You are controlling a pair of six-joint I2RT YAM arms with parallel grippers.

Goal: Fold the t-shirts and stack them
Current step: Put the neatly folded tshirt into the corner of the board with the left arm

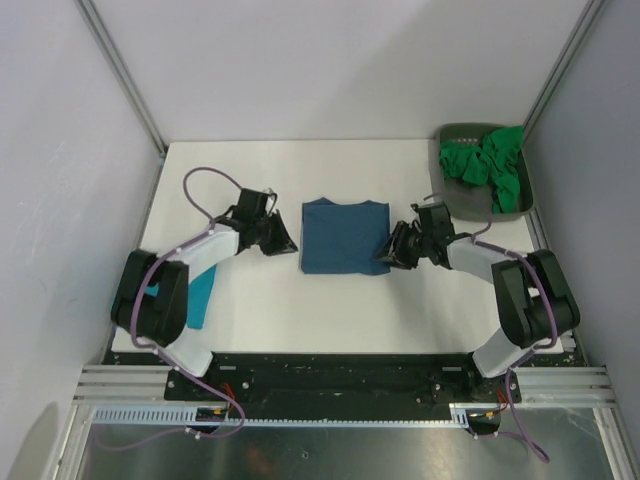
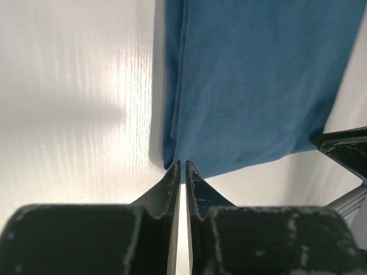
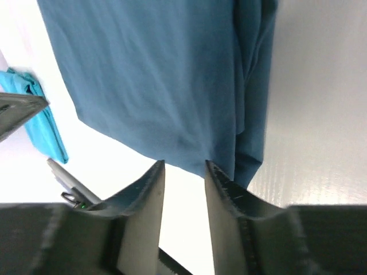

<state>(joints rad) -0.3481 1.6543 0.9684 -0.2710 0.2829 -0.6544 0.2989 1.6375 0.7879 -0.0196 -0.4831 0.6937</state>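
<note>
Blue shirt (image 1: 343,236) lies folded flat, mid-table (image 1: 400,180). Left hand (image 2: 182,166): fingers almost pressed together, empty, just off the shirt's left edge. Right hand (image 3: 184,166): spread, empty, at the shirt's right edge. Judged step: release. Draw both hands straight outward from the shirt and avoid snagging its layered edges.

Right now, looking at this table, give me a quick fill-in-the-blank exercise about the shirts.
The folded shirt in the middle of the table is dark ____.
The green shirts are piled in the grey ____.
The turquoise shirt lies partly hidden by the ____ arm.
Missing words: blue; tray; left.
</note>
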